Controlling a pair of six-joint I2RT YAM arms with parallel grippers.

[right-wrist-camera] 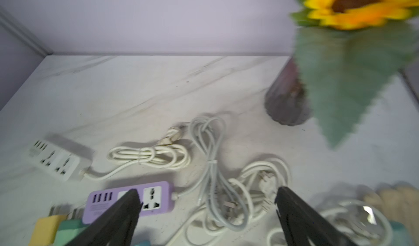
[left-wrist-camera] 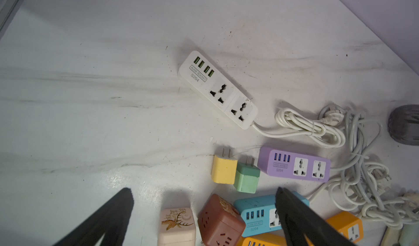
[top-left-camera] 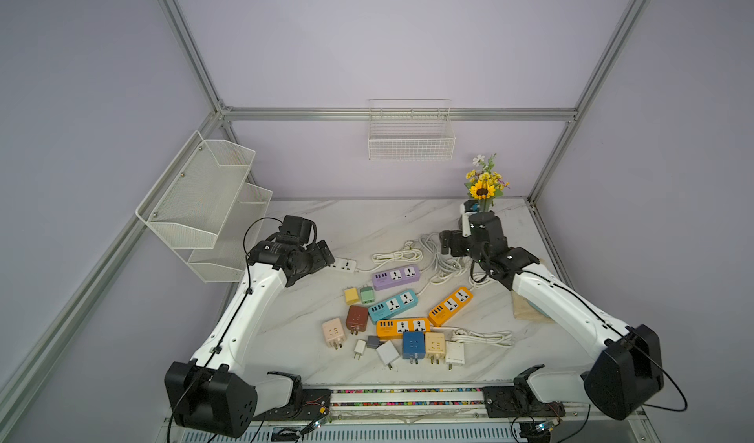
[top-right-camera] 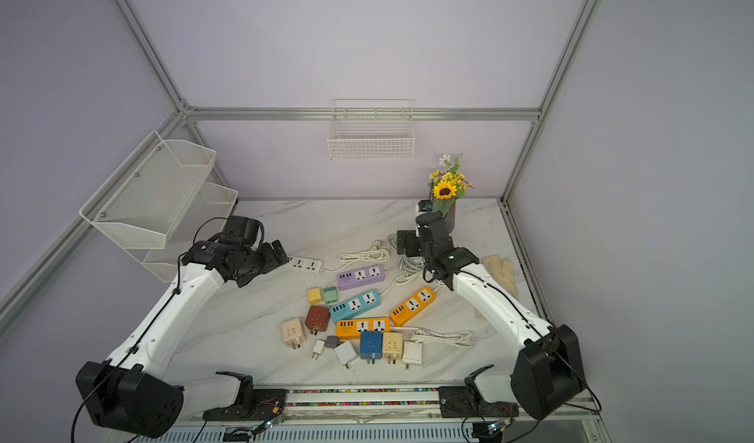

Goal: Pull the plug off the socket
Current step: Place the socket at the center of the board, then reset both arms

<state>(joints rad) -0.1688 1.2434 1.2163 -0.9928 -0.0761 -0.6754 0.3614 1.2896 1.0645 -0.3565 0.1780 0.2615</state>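
Yellow plug [left-wrist-camera: 224, 170] and green plug [left-wrist-camera: 247, 179] lie loose side by side, prongs showing, just beside the purple power strip [left-wrist-camera: 294, 164]. White power strip [left-wrist-camera: 217, 89] sits far-left on the table [left-wrist-camera: 90, 97]; in both top views the left pincer [left-wrist-camera: 203, 192] covers one end. Both pincers gape wide, gripping nothing. The right pincer [right-wrist-camera: 206, 191] is over tangled cords [right-wrist-camera: 212, 163], view blurred. Bare table runs behind the strips to the back wall.

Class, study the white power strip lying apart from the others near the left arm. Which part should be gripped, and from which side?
Grip the white power strip across its narrow width near mid-body, coming straight down from above. It lies flat, sockets up, with both long edges clear of neighbours. Its cable exits one short end, so an end-on approach looks worse.
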